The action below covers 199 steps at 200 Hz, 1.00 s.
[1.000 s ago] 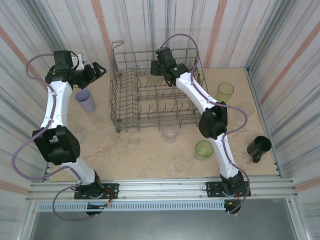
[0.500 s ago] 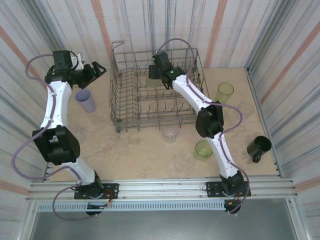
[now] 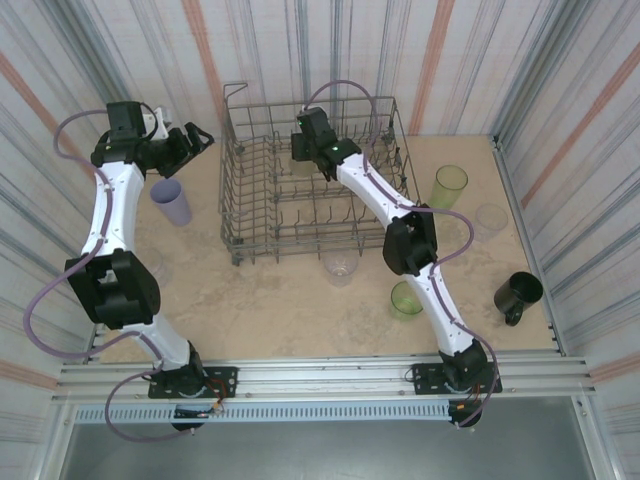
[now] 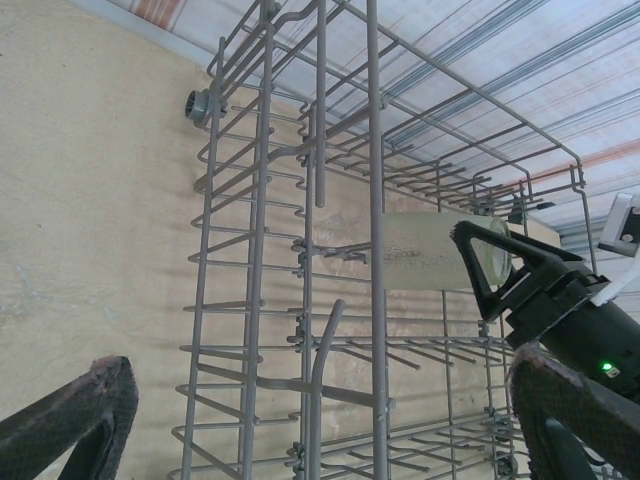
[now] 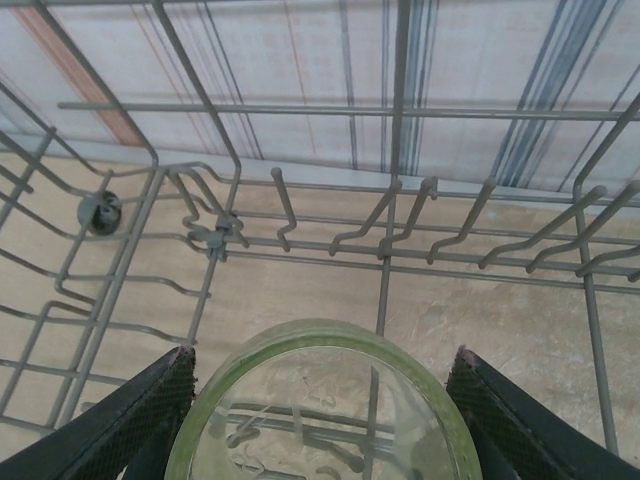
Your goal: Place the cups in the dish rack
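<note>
- Pads [image 5: 130, 415] of the right claw [image 5: 320, 405] are clamped on a yellow-green cup [image 4: 428, 250], one pad on each side of it.
- Cup and claw are inside the dish rack [image 3: 232, 210], close to its far wall and above the wire floor.
- Upright tines [image 5: 284, 205] stand in a row just past the cup. The cup should go down into a gap between them, not on top of a wire.
- It is hard to tell if the cup's mouth points up or down, so that is worth a check first. Mouth down is likely best in a rack.
- A slow, straight move down would be good. The claw should let go only when the cup rests on the wires, or the cup may tip and roll.
- The fingers need room to spread, so the spot should not be tight against the wall.
- The left claw [image 3: 198, 137] has its fingers wide apart and holds nothing. It hangs outside the rack's left side, near the lavender cup [image 3: 172, 203].
- More cups wait on the table [image 3: 280, 310]. A clear cup [image 3: 341, 268] sits just in front of the rack, and a dark cup [image 3: 518, 295] sits far to the right.
</note>
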Each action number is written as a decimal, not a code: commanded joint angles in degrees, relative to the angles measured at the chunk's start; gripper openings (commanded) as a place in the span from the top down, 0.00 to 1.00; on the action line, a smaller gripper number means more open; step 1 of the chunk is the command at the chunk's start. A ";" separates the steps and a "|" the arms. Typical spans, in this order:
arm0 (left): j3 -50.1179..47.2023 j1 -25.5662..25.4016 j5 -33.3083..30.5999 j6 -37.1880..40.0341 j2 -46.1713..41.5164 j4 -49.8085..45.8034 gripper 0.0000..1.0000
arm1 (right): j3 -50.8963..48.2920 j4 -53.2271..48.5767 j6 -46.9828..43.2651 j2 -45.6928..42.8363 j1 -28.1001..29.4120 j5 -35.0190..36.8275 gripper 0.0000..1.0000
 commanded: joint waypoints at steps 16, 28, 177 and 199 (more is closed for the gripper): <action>-0.70 0.63 1.71 -0.48 0.61 0.77 0.01 | 3.69 2.18 -3.26 3.49 1.69 2.01 0.53; -0.79 0.69 1.82 -0.57 0.64 0.86 0.01 | 3.79 2.39 -3.90 3.83 1.92 2.43 0.46; -0.88 1.85 2.94 -1.40 -0.47 1.39 0.01 | 3.83 -4.53 -0.24 -4.33 1.65 -2.21 0.01; -0.96 2.20 2.77 -1.41 -1.06 1.47 0.01 | 3.79 -5.31 0.35 -6.27 1.27 -3.09 0.01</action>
